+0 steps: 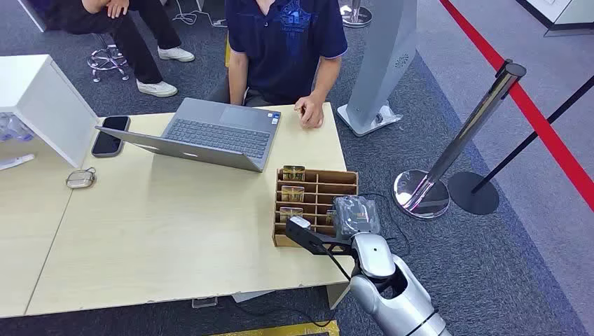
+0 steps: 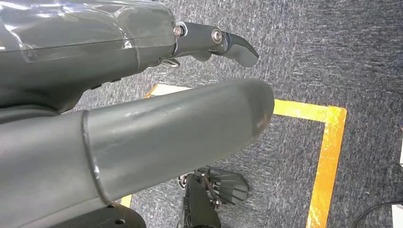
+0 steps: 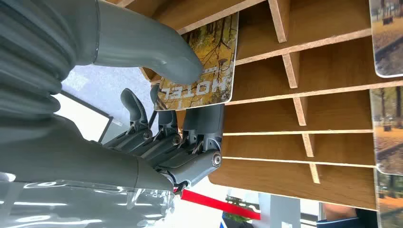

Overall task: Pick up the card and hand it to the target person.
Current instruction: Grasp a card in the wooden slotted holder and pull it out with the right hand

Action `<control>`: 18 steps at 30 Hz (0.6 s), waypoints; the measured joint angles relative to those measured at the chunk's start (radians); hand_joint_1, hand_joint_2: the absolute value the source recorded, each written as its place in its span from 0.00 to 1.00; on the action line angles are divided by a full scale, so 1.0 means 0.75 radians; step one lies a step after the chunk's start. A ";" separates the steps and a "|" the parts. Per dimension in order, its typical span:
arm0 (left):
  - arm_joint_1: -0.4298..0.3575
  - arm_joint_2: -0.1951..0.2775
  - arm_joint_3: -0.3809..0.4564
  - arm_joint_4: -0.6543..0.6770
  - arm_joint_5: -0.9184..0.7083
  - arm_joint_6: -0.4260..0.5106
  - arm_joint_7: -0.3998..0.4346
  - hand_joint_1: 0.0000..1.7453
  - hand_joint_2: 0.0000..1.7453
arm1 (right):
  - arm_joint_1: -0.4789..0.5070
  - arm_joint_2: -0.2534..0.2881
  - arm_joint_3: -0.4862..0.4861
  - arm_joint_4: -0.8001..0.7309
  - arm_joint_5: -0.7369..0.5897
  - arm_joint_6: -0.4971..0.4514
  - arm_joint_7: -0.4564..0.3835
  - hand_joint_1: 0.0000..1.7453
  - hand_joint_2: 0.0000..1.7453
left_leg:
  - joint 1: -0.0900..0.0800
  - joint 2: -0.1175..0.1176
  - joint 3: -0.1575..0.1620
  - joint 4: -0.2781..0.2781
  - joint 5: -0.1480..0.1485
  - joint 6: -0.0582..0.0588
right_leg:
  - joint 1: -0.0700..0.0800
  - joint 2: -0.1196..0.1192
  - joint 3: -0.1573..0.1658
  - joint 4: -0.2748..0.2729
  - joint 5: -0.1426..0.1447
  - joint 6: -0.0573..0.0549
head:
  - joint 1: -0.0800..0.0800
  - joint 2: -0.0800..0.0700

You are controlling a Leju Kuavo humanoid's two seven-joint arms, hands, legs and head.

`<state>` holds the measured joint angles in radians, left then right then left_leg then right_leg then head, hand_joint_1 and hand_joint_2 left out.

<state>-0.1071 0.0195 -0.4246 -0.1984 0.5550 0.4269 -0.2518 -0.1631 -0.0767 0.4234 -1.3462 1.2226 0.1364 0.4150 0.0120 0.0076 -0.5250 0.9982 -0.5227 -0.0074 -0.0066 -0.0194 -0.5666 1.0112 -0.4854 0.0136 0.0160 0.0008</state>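
Card (image 3: 202, 66): printed with an autumn-forest picture and the word HOTEL. I see it pinched by my right hand (image 3: 161, 118), thick thumb (image 3: 142, 50) pressed on the printed face, darker fingers (image 3: 202, 130) curled behind it. The card sits at the mouth of a slot of the wooden card rack (image 3: 304, 95), one edge against a divider; I cannot tell whether it is clear of the slot.

From the head view, the right hand (image 1: 354, 213) is over the rack's (image 1: 336, 183) near right corner, wrist and silver arm coming up from below. More cards (image 1: 293, 172) stand in the rack's left column.

Left hand (image 2: 142, 95): hanging over carpet beside yellow floor tape (image 2: 328, 156); thumb and one dark finger visible, nothing seen in them. The fingers are spread open.

Rack stands at the right end of the pale tabletop (image 1: 161, 231). Beyond the rack, an open grey laptop (image 1: 210, 133); left of the laptop, a black phone (image 1: 110, 135) and a small case (image 1: 80, 179). A person in a dark blue shirt (image 1: 287, 42) sits behind the laptop, a hand (image 1: 308, 113) resting on the tabletop's far edge. Right of the rack, on carpet, a chrome stanchion (image 1: 455, 147).
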 joint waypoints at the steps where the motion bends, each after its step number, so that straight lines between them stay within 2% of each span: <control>1: 0.000 0.000 0.000 0.000 0.000 0.000 0.000 0.00 0.00 | 0.000 0.000 0.000 0.000 -0.002 0.000 -0.001 0.78 1.00 | 0.000 0.000 0.000 0.000 0.000 0.000 | 0.000 0.000 0.000 0.000 0.000 0.000 | 0.000 0.000; 18: 0.000 0.000 0.000 0.000 0.004 -0.001 -0.001 0.00 0.00 | -0.015 0.003 0.024 0.010 -0.053 -0.019 -0.027 0.80 1.00 | 0.000 0.000 0.000 0.000 0.000 0.000 | 0.000 0.000 0.000 0.000 0.000 0.000 | 0.000 0.000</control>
<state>-0.1071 0.0195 -0.4246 -0.1984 0.5584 0.4265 -0.2522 -0.1744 -0.0748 0.4415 -1.3386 1.1827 0.1221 0.3948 0.0121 0.0076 -0.5250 0.9982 -0.5227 -0.0074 -0.0066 -0.0193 -0.5666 1.0112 -0.4854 0.0136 0.0159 0.0008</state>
